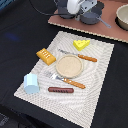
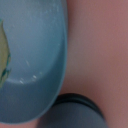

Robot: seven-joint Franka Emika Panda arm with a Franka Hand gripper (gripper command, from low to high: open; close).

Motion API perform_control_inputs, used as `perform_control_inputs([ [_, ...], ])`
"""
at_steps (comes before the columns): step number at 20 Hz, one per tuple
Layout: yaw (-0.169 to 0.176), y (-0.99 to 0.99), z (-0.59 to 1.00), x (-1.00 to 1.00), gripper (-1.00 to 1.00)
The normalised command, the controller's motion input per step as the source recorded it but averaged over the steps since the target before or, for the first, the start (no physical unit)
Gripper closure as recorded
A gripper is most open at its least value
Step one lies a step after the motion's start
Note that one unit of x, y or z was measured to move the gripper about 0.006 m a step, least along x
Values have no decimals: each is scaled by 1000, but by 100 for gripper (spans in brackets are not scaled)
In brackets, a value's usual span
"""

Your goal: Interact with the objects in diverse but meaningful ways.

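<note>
On the pale placemat lie a yellow holed cheese wedge, an orange ridged bread-like block, a light blue cup and a thin brown sausage. A small dark grey long-handled pan sits on the reddish board at the back. My gripper hangs low over that board, just beside the pan; its fingers are hidden. The wrist view is filled by a blue-grey rounded vessel on the pink board, with a dark round rim close to it.
A tan plate sits mid-mat with an orange-handled knife and fork beside it. A second dark vessel stands on the board, and a beige bowl sits at the exterior view's right. Black cloth surrounds the mat.
</note>
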Motion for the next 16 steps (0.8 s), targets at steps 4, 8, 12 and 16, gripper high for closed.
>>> perform_control_inputs([
  [4, -23, 190, -193, 0, -100],
  [8, 0, 150, -251, -17, -100],
  [12, 0, 158, -197, 0, -100],
  [16, 0, 154, -173, -2, -100],
])
